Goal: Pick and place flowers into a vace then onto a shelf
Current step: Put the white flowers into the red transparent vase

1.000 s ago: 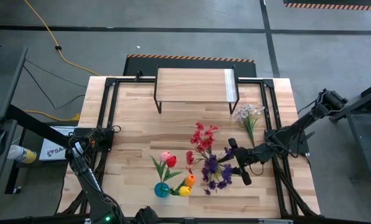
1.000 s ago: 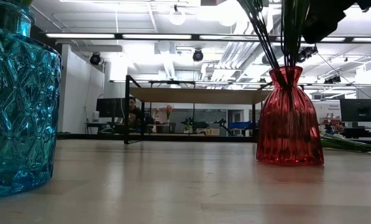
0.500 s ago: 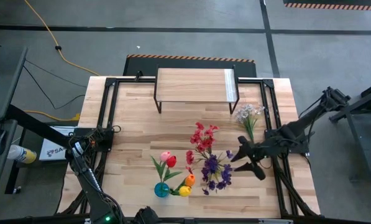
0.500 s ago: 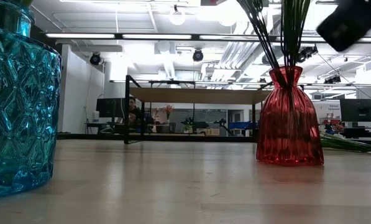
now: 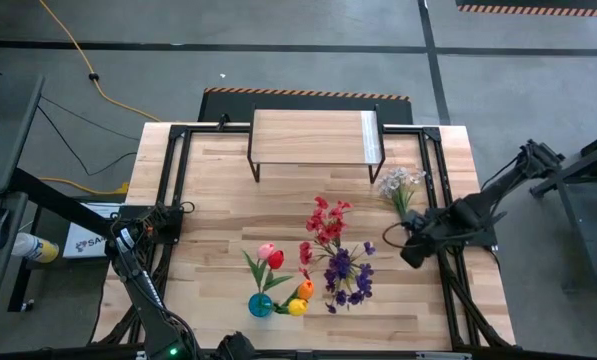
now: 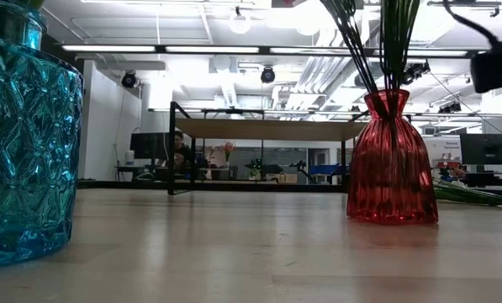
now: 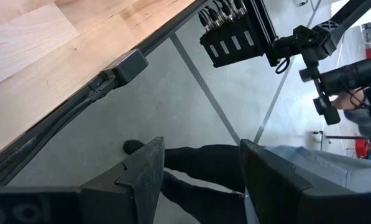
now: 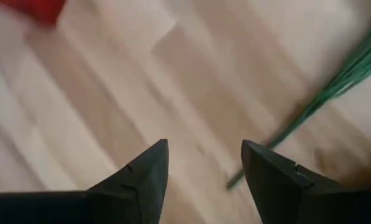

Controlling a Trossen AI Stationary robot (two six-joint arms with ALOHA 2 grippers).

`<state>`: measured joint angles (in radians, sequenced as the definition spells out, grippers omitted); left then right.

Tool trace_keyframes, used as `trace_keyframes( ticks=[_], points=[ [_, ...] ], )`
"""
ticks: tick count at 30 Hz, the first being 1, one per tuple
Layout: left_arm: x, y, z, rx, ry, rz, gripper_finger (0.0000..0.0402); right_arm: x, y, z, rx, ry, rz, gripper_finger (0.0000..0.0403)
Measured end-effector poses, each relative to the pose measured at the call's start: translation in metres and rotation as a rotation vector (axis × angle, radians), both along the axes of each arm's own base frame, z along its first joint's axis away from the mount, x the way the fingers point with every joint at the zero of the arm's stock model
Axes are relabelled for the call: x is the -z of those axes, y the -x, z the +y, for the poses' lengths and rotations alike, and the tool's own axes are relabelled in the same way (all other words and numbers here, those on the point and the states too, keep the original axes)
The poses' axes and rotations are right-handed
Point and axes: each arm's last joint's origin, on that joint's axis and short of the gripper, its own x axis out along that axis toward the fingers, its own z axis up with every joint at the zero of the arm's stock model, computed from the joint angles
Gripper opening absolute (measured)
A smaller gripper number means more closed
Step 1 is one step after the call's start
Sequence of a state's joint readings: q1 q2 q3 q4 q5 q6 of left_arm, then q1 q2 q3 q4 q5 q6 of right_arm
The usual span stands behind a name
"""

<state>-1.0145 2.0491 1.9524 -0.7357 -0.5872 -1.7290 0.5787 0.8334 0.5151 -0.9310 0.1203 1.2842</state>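
Note:
A blue vase (image 5: 261, 305) near the table's front edge holds pink, red, orange and yellow tulips (image 5: 273, 262). To its right, a red vase (image 6: 392, 160) holds red and purple sprigs (image 5: 330, 245). A white sprig (image 5: 400, 187) lies flat on the table, and its green stems (image 8: 334, 87) show just beyond my right gripper (image 5: 406, 248), which is open, points down and hangs over the bare table right of the red vase. The shelf (image 5: 316, 140) stands at the far edge. My left gripper (image 7: 201, 149) waits open off the table's front edge, over the floor.
Black frame rails (image 5: 433, 170) run along the table's left and right sides. Bare wood lies between the vases and the shelf. A person's legs (image 7: 309, 168) show on the floor beyond the left gripper.
My right gripper has drawn back from the red vase toward the table's right edge. It has rolled and tipped from nearly level to pointing down, and has sunk a good way. Its fingers are as far apart as before. The vases and flowers have stayed where they were.

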Motion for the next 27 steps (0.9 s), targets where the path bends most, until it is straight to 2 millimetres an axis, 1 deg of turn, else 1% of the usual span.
trace_keyframes(
  ticks=[4,9,17,23,27],
  points=[
    [0.0,0.0,0.0,-0.005,-0.002,-0.004,0.0239,0.0,-0.007,-0.009,0.148,0.071,-0.056,0.0193],
    [0.0,0.0,0.0,-0.005,-0.003,-0.004,0.0239,0.004,-0.015,-0.029,0.311,0.107,-0.027,0.0193],
    [0.0,0.0,0.0,-0.005,-0.002,-0.005,0.0239,0.02,-0.03,-0.061,0.484,0.141,0.146,0.0192],
    [0.0,0.0,0.0,0.007,-0.019,-0.009,0.0239,0.036,-0.036,-0.083,0.533,0.159,0.303,0.0192],
    [0.0,0.0,0.0,0.008,-0.02,-0.01,0.0239,0.044,-0.038,-0.095,0.559,0.161,0.364,0.0192]
  ],
)
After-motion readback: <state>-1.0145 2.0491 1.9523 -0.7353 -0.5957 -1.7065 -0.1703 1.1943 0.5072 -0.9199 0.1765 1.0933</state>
